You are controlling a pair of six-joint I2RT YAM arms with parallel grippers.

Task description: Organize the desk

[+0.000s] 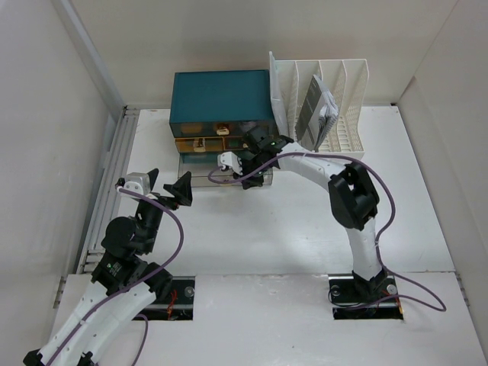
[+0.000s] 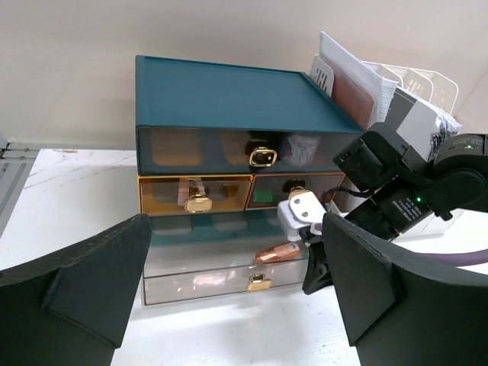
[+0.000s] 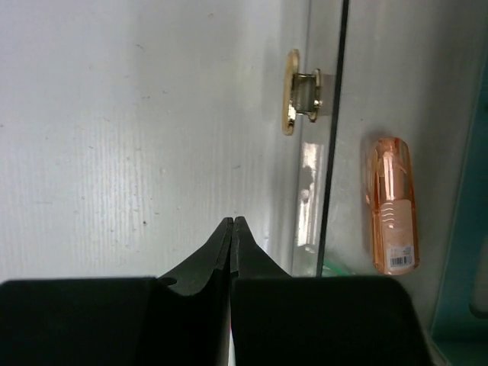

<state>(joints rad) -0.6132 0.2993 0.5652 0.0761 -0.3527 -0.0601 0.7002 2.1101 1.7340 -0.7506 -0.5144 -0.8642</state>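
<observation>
The bench point(image 1: 305, 229) is a broad, flat white top with a faintly ribbed, matte surface. It fills the floor of the white-walled enclosure and carries everything else.

At its far edge stands a drawer box point(image 1: 221, 95) with a smooth teal shell and see-through fronts: smoky grey on top, amber in the middle row, clear at the bottom. Each front bears a small shiny gold handle point(image 3: 293, 91). The bottom drawer point(image 2: 229, 274) stands pulled out, and in it lies a rounded, translucent peach-coloured tube point(image 3: 393, 206). It has a white barcode label near one end, and we cannot read the print.

Just right of the box is a white plastic file rack point(image 1: 343, 84) with upright dividers and a slotted base. Grey and white booklets point(image 1: 316, 110) lean in it; their lettering is too small to make out.

Our left pincer point(image 1: 168, 187) has wedge-shaped matte black fingers spread wide with nothing between them. It is left of the box and faces its fronts.

The right pincer point(image 3: 232, 229) has its black fingers pressed flat together, gripping nothing. Its tips are over the bare bench just beside the clear drawer front, below the gold handle in the wrist view.
</observation>
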